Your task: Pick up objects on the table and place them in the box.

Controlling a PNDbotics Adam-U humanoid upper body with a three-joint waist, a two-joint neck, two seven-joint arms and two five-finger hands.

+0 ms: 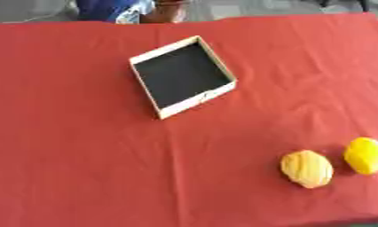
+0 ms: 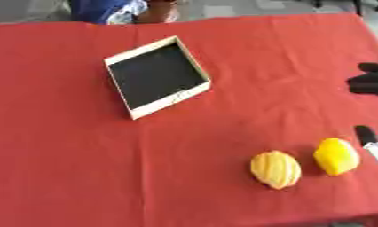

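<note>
A red cloth [image 1: 83, 168] covers the worktop from edge to edge, lightly creased, and beyond the far edge a strip of grey floor shows, with a person in blue at the far left corner who touches nothing on the cloth. A shallow box [image 1: 143, 60] with pale walls and a dark bottom sits toward the far middle of the worktop, turned askew so that one corner points at the near edge; nothing lies in it. Two rounded things lie near the near right corner, well apart from the box: a ribbed orange-yellow object [image 1: 307, 168], and just beside it on the right, toward the right edge, a smooth brighter yellow object [image 2: 336, 156]; the two sit close together, and whether they touch cannot be told. The right hand [image 2: 371, 81] shows only in the right eye view, as dark fingers coming in over the right edge of the worktop about midway along it, farther back than the two yellow things and apart from them, and well apart from the box on its right. A further dark and pale part [image 2: 369, 141] of the same arm or hand shows at the right edge just beside the yellow object. Too little of the hand is visible to tell how its fingers stand. It holds nothing that can be seen.
</note>
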